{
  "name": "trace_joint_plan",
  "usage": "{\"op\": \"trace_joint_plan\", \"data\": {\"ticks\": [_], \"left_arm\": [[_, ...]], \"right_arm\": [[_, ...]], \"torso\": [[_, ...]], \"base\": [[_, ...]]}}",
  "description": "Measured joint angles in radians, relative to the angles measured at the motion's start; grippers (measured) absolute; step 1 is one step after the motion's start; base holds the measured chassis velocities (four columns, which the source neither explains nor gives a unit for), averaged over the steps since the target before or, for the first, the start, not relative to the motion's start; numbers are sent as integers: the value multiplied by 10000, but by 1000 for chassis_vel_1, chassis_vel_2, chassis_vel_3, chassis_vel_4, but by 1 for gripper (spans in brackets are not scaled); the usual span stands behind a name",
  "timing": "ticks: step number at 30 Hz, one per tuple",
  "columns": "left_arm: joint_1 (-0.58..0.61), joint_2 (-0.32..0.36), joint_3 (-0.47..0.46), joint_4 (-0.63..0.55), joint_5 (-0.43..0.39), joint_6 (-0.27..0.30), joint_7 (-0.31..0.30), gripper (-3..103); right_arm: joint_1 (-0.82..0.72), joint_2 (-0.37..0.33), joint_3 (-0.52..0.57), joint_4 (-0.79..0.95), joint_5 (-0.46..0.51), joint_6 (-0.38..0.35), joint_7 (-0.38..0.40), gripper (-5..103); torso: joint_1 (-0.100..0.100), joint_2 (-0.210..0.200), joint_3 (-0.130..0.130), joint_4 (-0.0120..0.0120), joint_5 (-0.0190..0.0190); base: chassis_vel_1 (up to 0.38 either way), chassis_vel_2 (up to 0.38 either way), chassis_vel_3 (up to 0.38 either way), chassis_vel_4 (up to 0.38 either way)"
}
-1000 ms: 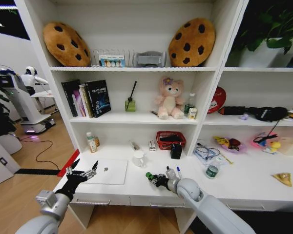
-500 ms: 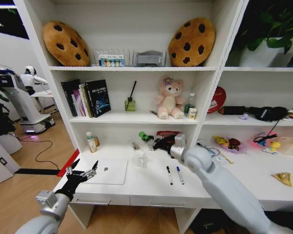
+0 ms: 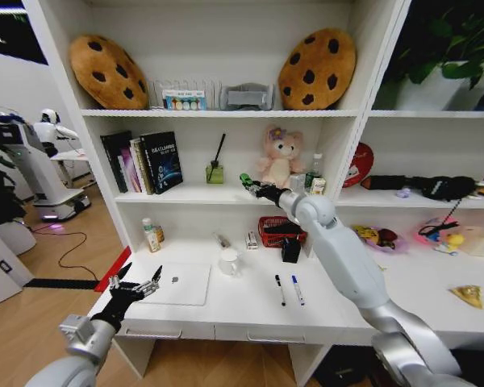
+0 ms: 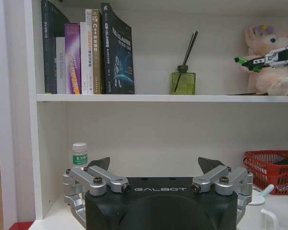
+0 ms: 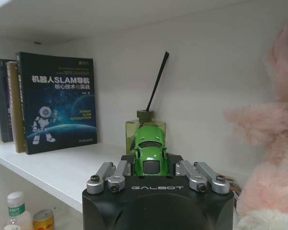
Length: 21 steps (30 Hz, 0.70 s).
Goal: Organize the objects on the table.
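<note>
White shelving (image 3: 226,193) backs the wide white desk (image 3: 242,302). Right gripper (image 3: 250,186) is up at the middle shelf beside the pink plush bunny (image 3: 279,165), fingers clamped on a small green toy car (image 5: 150,155). Left gripper (image 3: 137,284) hovers spread open and empty at the thin silver laptop (image 3: 177,284).

Head camera high, looking forward and down over the table (image 3: 242,310) toward the shelving, left wrist camera low at the desk edge facing the shelves, right wrist camera close at shelf height, all three sharing the green diffuser bottle (image 3: 215,173) (image 4: 183,83) (image 5: 145,128).
</note>
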State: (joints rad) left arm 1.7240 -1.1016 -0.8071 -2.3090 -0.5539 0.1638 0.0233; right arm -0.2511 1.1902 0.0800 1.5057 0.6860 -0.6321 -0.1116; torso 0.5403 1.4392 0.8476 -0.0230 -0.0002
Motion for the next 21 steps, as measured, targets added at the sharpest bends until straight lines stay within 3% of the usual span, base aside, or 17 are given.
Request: {"op": "trace_joint_plan", "data": {"ticks": [15, 20, 21], "left_arm": [[0, 0, 0, 0, 0, -1, 1, 100], [0, 0, 0, -1, 0, -1, 1, 100], [0, 0, 0, -1, 0, -1, 1, 100]], "right_arm": [[417, 523, -579, -1487, -482, 144, 571, 32], [545, 701, -761, -1621, -477, 182, 848, 52], [545, 701, -761, -1621, -477, 182, 848, 52]], "torso": [[0, 1, -1, -2, 2], [0, 1, -1, 0, 2], [0, 1, -1, 0, 2]], "base": [[0, 0, 0, 0], [0, 0, 0, 0], [0, 0, 0, 0]]}}
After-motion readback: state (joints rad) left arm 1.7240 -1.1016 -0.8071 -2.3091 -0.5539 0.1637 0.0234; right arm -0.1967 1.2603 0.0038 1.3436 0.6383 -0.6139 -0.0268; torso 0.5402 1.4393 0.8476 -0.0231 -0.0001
